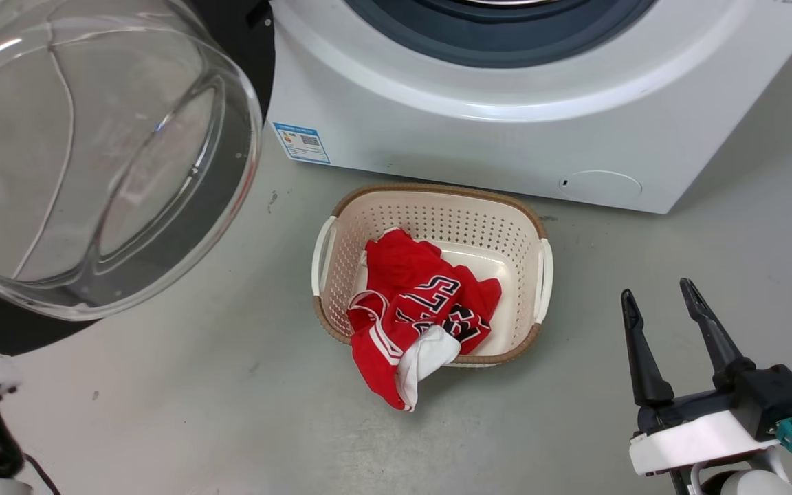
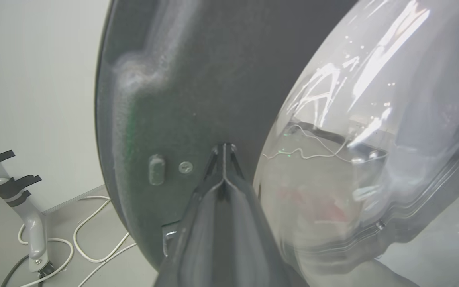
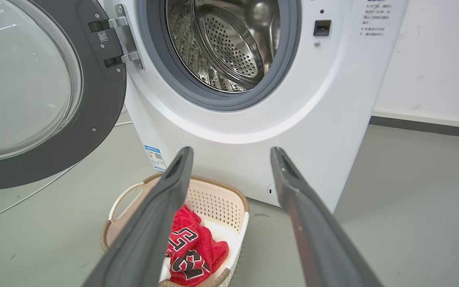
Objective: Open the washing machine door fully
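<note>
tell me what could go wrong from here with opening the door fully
1. The shut left gripper points at the round matt dark grey washing machine door beside its clear glass dome; it may slip off that face.
2. Swinging wider, the door could meet the grey taped stand behind it.

Clear glossy glass, matt dark plastic on washing machine door [image 3: 106, 91]; glossy white washing machine [image 3: 233, 159], shiny steel drum [image 3: 229, 52]; cream plastic basket [image 1: 437, 213]; red cloth jersey [image 1: 403, 275].

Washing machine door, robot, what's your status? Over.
Left gripper jaws shut, tips at the washing machine door, inner side. Right gripper jaws open, empty. Door wide open, drum exposed. Laundry basket sits apart from door.
</note>
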Motion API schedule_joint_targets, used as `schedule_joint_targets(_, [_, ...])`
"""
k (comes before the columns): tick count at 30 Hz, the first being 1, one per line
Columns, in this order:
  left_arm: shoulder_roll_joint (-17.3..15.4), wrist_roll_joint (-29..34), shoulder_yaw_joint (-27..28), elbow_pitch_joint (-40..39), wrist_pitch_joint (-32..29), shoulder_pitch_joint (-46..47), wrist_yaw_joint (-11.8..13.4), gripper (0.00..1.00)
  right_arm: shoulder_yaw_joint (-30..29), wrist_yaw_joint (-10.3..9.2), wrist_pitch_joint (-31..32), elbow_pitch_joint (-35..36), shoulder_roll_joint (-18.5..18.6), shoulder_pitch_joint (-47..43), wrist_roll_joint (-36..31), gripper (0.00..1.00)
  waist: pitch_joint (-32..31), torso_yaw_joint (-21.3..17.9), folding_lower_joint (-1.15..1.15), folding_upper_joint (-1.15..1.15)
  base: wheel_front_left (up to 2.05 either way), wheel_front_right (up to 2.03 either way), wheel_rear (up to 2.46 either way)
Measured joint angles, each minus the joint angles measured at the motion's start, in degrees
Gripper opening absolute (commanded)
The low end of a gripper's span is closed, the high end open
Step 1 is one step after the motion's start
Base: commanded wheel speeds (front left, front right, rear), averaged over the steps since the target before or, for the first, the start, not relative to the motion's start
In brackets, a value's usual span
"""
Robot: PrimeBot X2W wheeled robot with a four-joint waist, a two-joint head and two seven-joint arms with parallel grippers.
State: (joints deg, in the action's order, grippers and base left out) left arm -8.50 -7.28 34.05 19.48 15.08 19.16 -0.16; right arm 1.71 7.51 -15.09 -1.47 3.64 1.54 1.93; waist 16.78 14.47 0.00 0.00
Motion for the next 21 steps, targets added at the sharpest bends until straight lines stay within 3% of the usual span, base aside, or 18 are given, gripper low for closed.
schedule_joint_targets(11, [-5.6, 1.1, 4.9, 7.2, 0.0, 6.1, -2.4, 0.0, -0.8, 0.0, 0.0, 0.3, 0.0, 0.8, -0.6, 1.0, 1.8, -2.2, 0.0, 0.0, 0.0, 0.0, 0.0])
schedule_joint_targets(21, [-6.9, 2.7, 6.9, 9.9, 0.0, 7.6, -4.1, 0.0, -0.8, 0.0, 0.0, 0.2, -0.1, 1.2, -0.8, 1.0, 1.7, -2.6, 0.0, 0.0, 0.0, 0.0, 0.0])
